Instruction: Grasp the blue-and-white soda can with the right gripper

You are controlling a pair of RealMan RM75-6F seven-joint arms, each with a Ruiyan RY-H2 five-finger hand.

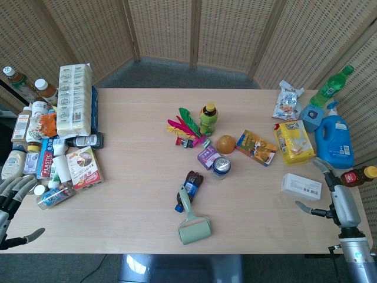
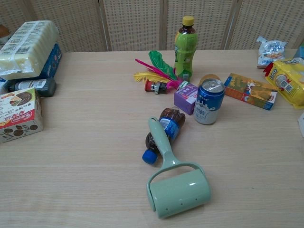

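At the near left edge of the surface [image 1: 135, 236] the left hand [image 1: 13, 197] hangs with its fingers apart and nothing in them, well away from the work. Toward the middle, a dark soda bottle [image 2: 164, 130] lies on its side with the handle of a green lint roller [image 2: 173, 183] across it. Just right of and beyond these stands the blue-and-white soda can [image 2: 209, 101], upright, its top showing a pull tab; whether it is opened I cannot tell. A small purple box [image 2: 185, 98] sits just beside its left flank, perhaps touching, and an orange ball [image 1: 225, 144] lies just behind it. The can is likely thin-walled and smooth: if full, fairly heavy and firm; if empty, light, easy to dent and tip. The right flank and near side are free, so a wrap around the mid-body from the right looks the best hold, with moderate squeeze. The right hand [image 1: 333, 197] waits at the near right edge, fingers spread and empty, well apart from the can, near a white box [image 1: 301, 186].
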